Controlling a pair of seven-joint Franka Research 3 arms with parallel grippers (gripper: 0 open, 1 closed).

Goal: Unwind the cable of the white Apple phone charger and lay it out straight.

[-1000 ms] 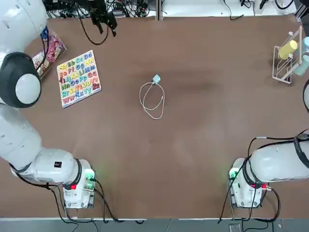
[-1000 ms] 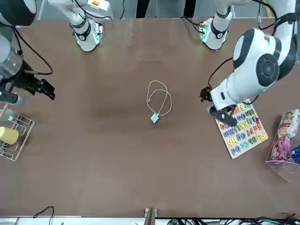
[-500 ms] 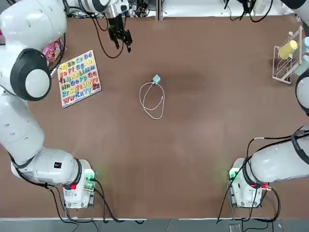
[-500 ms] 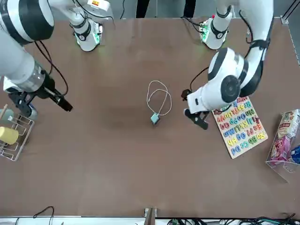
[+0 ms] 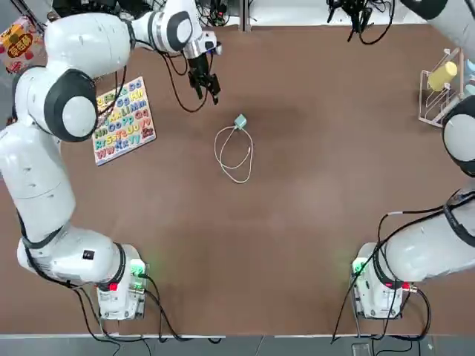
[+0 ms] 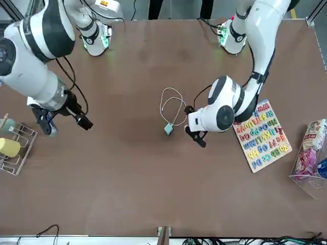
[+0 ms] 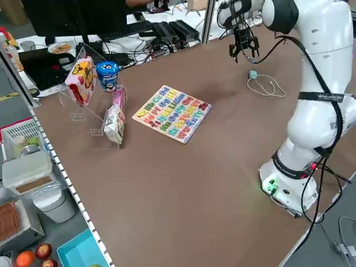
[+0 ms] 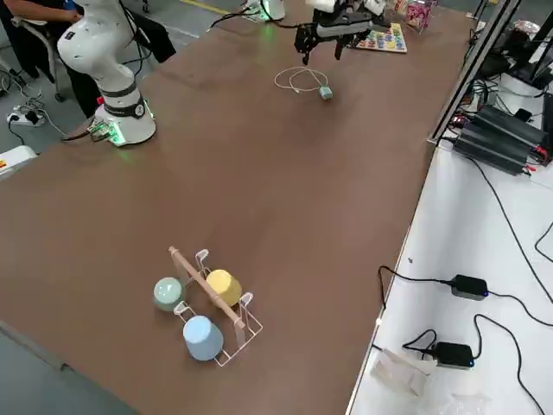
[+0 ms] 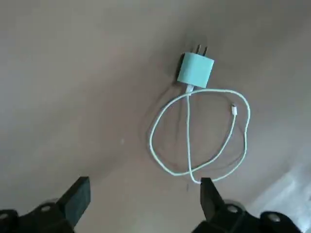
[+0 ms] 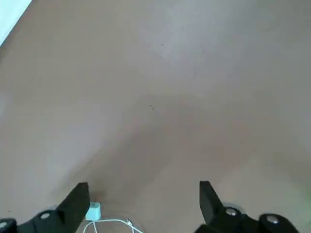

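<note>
Your left gripper (image 5: 207,85) is hanging over the table's middle, fingers spread wide and holding nothing — the approach step, nothing grasped yet. The white Apple phone charger (image 5: 240,122) is lying flat near the table's centre, just beside that gripper, with the cable (image 5: 234,152) curling off it in a loose double loop toward your side. Your right gripper (image 6: 61,118) is hovering well apart near the cup rack (image 6: 13,148), fingers also spread, empty. Next move, likely: you're needing one gripper pinning the plug block while the other is taking the free connector end — the thin cord calls for a low, exact pinch.
</note>
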